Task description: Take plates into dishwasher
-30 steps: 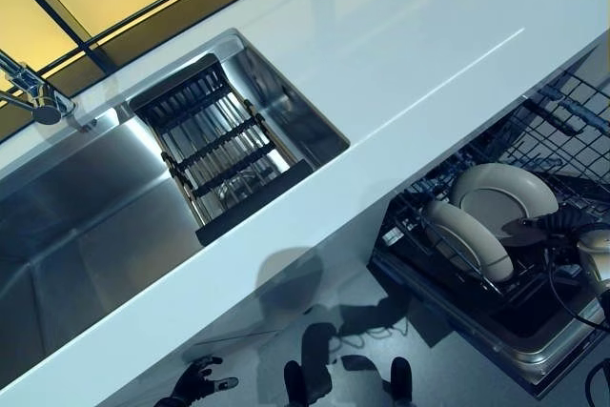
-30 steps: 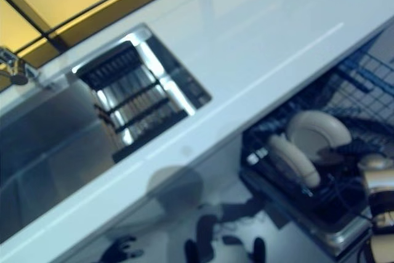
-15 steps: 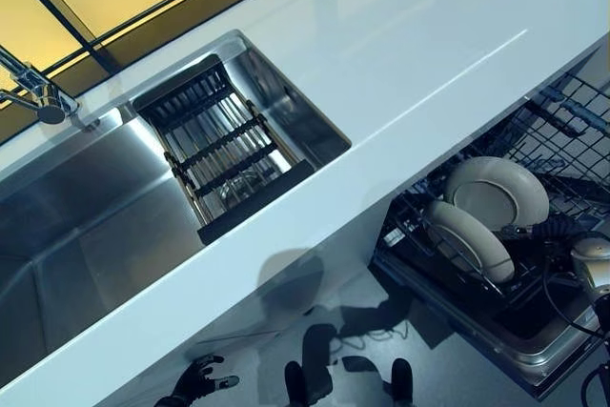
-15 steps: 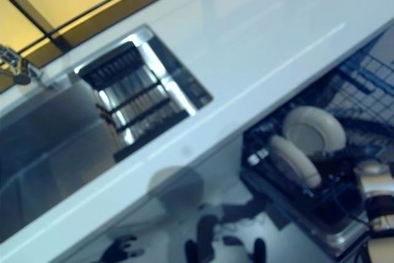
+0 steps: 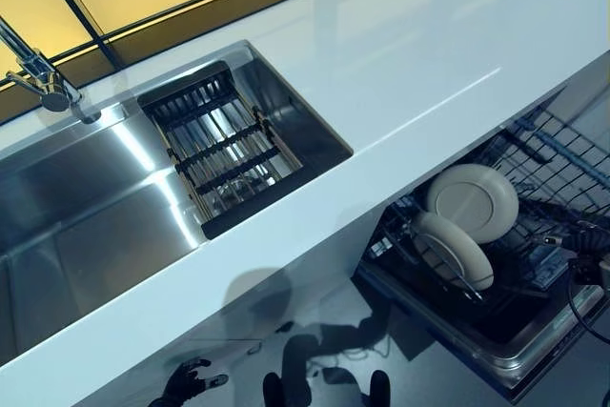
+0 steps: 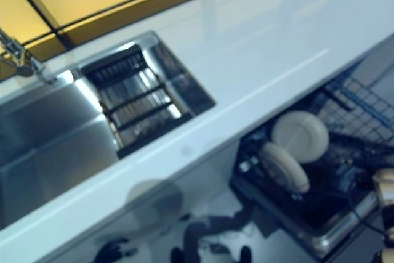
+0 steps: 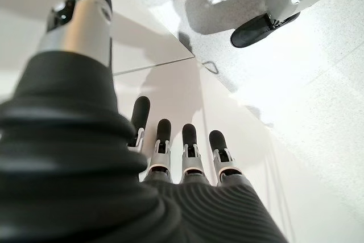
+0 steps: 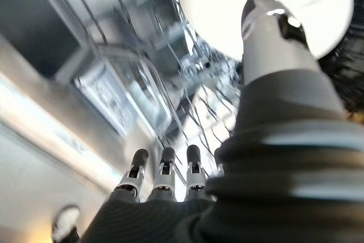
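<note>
Left eye view looks down on a white tabletop [image 5: 400,54] with a steel sink [image 5: 86,226] holding a dark drain rack [image 5: 221,145] and a faucet [image 5: 38,73] at its far corner. Below the tabletop's edge, the dishwasher rack [image 5: 534,235] is pulled out, and two cream plates [image 5: 472,202] stand upright in it, one just beside the other. The right hand [image 8: 165,177] hovers by the rack wires, fingers straight and holding nothing. The left hand [image 7: 182,152] hangs low above the floor [image 7: 318,83], fingers relaxed and empty.
</note>
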